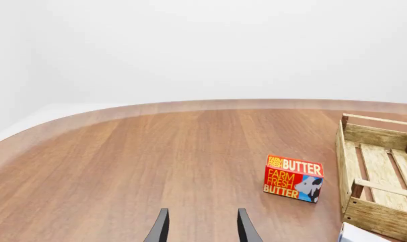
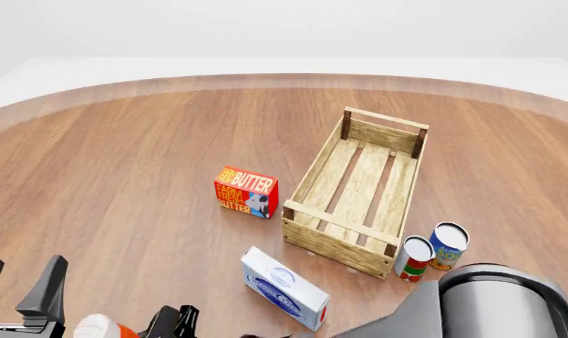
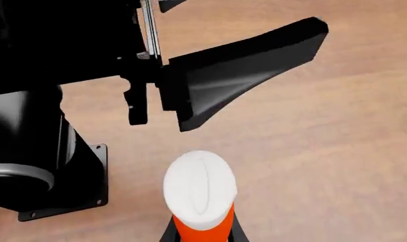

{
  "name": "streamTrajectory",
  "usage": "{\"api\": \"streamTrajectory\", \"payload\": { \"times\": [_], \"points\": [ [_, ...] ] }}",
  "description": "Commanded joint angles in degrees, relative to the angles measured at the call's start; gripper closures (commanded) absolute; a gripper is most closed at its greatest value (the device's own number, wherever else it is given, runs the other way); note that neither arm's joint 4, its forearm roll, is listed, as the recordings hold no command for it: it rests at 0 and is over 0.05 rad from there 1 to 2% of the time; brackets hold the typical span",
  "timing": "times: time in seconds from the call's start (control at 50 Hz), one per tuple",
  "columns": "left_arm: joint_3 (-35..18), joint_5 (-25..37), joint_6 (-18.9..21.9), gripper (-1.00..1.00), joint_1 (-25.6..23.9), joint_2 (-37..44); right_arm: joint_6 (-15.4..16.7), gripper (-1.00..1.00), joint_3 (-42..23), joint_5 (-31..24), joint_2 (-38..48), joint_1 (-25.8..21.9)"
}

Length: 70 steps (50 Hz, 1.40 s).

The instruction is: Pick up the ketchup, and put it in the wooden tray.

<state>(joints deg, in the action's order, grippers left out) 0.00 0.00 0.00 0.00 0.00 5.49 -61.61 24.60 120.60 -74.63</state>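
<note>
The ketchup (image 3: 199,201) stood between the fingertips of my right gripper (image 3: 199,233), its white cap rising past them and its orange body pressed on both sides by the dark fingers (image 3: 168,233); the jaws were closed on the bottle, which was held above the wooden table (image 3: 338,151); in the front view the same bottle (image 2: 101,328) showed only as a white cap and a strip of orange at the near edge, left of centre, with black gripper parts just beside it; the wooden tray (image 2: 307,236) lay well apart from it, farther out and to the right, its slatted floor bare; my left gripper (image 1: 201,227) hung over bare table with its two fingers (image 1: 161,228) parted and nothing between them, touching nothing; the butter box (image 2: 246,191) stood just to the left of the tray's near end; a white-and-blue carton (image 2: 284,287) lay near the tray's near-left corner; a red-and-green can (image 2: 415,258) and a blue can (image 2: 447,246) stood side by side against the tray's near-right corner.
</note>
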Motion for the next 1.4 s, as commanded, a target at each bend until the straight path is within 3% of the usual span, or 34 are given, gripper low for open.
{"api": "streamTrajectory", "payload": {
  "times": [0.02, 0.2, 0.26, 0.52, 0.74, 0.8, 0.94, 1.04, 1.08, 1.3, 1.4],
  "points": [
    [0.0, 0.0, 0.0, -1.0, 0.0, 0.0, -0.24, 1.0, 1.43, -0.94, -2.59, 3.77],
    [0.0, 0.0, 0.0, -1.0, 0.0, 0.0, -2.05, 1.0, 3.75, -3.34, -8.2, 5.87],
    [0.0, 0.0, 0.0, -1.0, 0.0, 0.0, -4.34, 1.0, 4.98, -4.07, -11.15, 6.19],
    [0.0, 0.0, 0.0, -1.0, 0.0, 0.0, -3.57, 1.0, 4.66, -12.28, -18.43, 8.03],
    [0.0, 0.0, 0.0, -1.0, 0.0, 0.0, -5.55, 1.0, 3.21, -16.87, -22.76, 10.64],
    [0.0, 0.0, 0.0, -1.0, 0.0, 0.0, -3.44, 1.0, 2.38, -18.71, -23.55, 12.65],
    [0.0, 0.0, 0.0, -1.0, 0.0, 0.0, -7.82, 1.0, 2.54, -21.11, -26.8, 15.18],
    [0.0, 0.0, 0.0, -1.0, 0.0, 0.0, -9.21, 1.0, 2.82, -22.14, -29.15, 15.99],
    [0.0, 0.0, 0.0, -1.0, 0.0, 0.0, -11.4, 1.0, 3.35, -22.02, -31.53, 16.66],
    [0.0, 0.0, 0.0, -1.0, 0.0, 0.0, -10.57, 1.0, 3.53, -24.56, -34.39, 18.99],
    [0.0, 0.0, 0.0, -1.0, 0.0, 0.0, -11.8, 1.0, 4.94, -24.22, -36.17, 18.73]
  ]
}}
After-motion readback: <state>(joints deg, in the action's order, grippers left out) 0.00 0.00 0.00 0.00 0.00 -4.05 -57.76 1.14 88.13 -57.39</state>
